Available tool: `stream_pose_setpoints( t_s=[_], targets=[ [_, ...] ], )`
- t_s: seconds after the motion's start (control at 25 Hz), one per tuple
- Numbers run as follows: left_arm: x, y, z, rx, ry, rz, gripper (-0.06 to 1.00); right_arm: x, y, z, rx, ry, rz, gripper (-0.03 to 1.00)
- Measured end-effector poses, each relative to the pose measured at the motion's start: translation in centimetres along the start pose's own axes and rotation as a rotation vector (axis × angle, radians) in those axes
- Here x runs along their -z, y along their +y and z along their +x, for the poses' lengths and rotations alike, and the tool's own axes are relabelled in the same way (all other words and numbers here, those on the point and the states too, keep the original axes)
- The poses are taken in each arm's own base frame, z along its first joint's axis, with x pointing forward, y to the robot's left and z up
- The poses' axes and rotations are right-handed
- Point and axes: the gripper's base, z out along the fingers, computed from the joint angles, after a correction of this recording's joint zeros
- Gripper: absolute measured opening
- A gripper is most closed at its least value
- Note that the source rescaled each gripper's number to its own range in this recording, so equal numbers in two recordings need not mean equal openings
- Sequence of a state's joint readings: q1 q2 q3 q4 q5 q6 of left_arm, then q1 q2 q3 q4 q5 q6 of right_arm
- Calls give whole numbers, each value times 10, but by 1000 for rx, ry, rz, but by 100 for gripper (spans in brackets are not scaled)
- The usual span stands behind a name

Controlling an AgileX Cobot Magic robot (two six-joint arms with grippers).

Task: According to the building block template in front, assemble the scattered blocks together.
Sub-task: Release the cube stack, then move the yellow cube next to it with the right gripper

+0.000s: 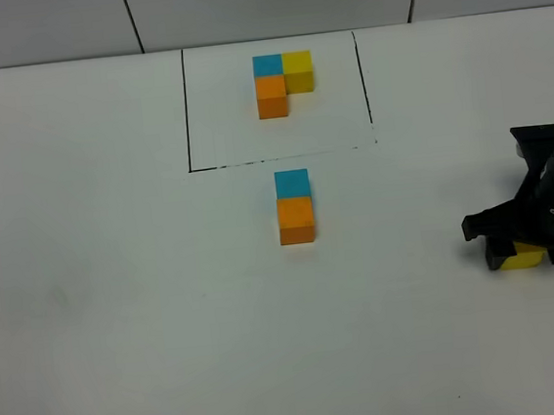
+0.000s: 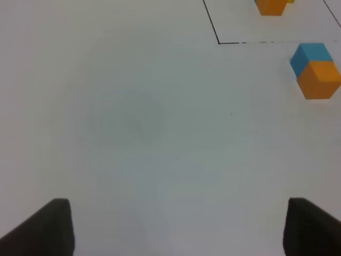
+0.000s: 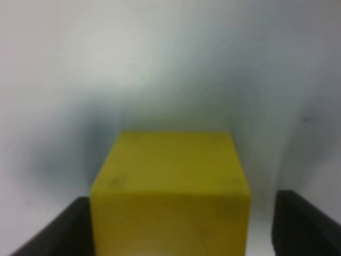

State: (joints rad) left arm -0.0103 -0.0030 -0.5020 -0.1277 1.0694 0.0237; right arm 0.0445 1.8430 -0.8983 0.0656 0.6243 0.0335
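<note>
Reaching down at the table's right edge with the right gripper (image 1: 518, 246) spread wide around the yellow block (image 1: 523, 258), not yet clamped, needing closure, then carrying beside the joined blue block (image 1: 291, 183) and orange block (image 1: 296, 218), matching the template (image 1: 283, 83).

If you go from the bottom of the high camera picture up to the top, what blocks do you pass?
Yellow block in the right gripper → loose orange block → loose blue block touching it → black outline → template cluster.
</note>
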Motion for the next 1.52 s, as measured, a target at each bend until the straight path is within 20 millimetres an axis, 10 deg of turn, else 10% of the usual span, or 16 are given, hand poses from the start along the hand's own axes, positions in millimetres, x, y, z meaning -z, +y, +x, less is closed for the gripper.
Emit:
stream_pose_setpoints(
  t_s=[0.12,0.44,0.84,1.52],
  targets=[
    [0,0,0,0,0,0,68,0,0,0,0,2,0,0],
    [0,0,0,0,0,0,68,15,7,-10,112,26,4,1],
    [0,0,0,0,0,0,68,61,86,-35,949,27,-34,1],
    [0,0,0,0,0,0,68,24,147,-100,1425,74,-14,1]
  ],
)
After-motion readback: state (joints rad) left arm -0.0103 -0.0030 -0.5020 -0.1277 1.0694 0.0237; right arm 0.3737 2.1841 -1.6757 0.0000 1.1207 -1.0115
